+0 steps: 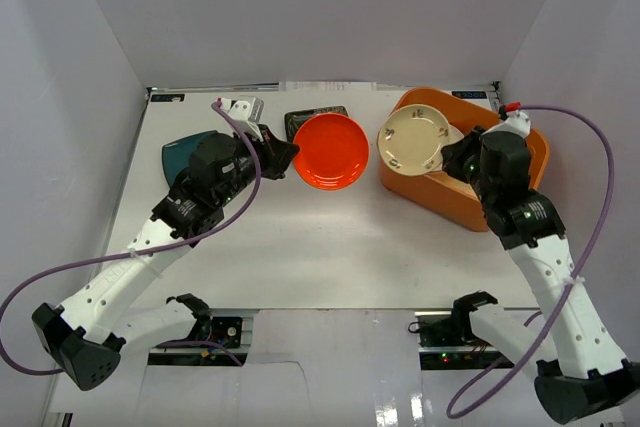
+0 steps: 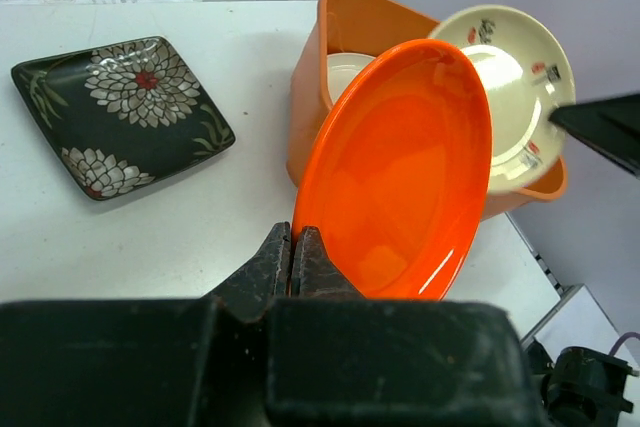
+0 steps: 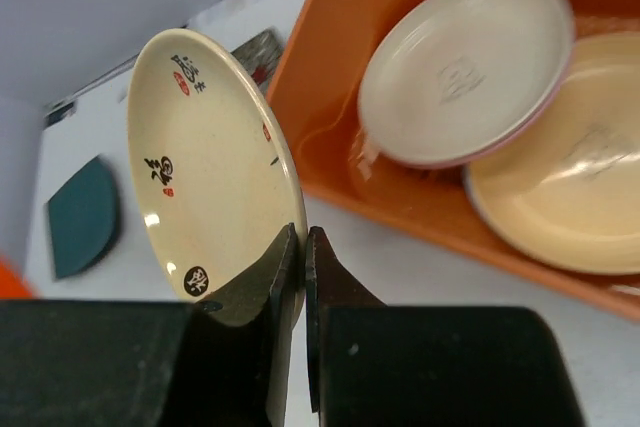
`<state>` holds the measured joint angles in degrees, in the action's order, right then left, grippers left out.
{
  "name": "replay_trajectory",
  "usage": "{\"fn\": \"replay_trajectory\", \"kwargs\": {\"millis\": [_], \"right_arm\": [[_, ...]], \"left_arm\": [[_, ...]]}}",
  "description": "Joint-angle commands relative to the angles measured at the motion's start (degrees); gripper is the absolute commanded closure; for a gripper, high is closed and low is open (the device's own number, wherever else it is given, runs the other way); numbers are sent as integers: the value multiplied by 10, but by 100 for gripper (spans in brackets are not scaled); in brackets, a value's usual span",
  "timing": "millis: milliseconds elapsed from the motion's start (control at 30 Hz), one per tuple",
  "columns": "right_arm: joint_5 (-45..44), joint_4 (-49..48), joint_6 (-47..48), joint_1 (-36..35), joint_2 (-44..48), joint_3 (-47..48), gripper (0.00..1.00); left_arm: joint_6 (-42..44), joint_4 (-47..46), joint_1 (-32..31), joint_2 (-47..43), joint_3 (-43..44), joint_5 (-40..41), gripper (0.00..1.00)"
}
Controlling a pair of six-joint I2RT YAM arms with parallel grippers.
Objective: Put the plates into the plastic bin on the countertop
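Two plates off the surface, each nipped at its rim by clenched fingers. Left gripper [image 2: 293, 257] clamped on the red-orange plate [image 1: 330, 150], tilted partway, face up, over the middle of the far half of the countertop [image 1: 330, 257], with its rim just beside the left wall of the plastic bin [image 1: 437, 199]. Right gripper [image 3: 300, 252] pinching the cream plate [image 1: 412, 140], tilted partway, face up, above the bin's left rim, partly over the tub and partly over the table. Little gap between the two raised plates. Wide bare white surface along the near edge. Bin at the far right corner, set askew, close to the table's right edge. Inside it, a white plate with a pinkish rim [image 3: 465, 67] overlapping the edge of a tan-yellow plate [image 3: 570, 192]. Black floral square plate [image 2: 120, 112] flat near the far edge, behind the red-orange one. Teal plate [image 3: 82, 217] flat toward the far left corner, partly hidden under the left arm. White panels [image 1: 300, 17] closing in the left, far and right sides.
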<state>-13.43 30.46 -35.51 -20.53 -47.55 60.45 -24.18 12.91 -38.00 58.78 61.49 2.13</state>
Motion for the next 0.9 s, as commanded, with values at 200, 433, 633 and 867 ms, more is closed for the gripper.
{"fn": "replay_trajectory", "kwargs": {"millis": [200, 433, 633, 867], "right_arm": [[0, -154, 104, 237, -172, -8, 92], [59, -203, 97, 278, -251, -26, 92], [85, -209, 87, 284, -242, -45, 19], [153, -198, 66, 289, -141, -23, 23]], "left_arm": [[-45, -39, -1, 14, 4, -76, 100], [-53, -40, -1, 77, 52, -99, 100], [-71, -36, -8, 164, 126, -114, 100], [-86, -19, -44, 320, 285, -88, 100]]}}
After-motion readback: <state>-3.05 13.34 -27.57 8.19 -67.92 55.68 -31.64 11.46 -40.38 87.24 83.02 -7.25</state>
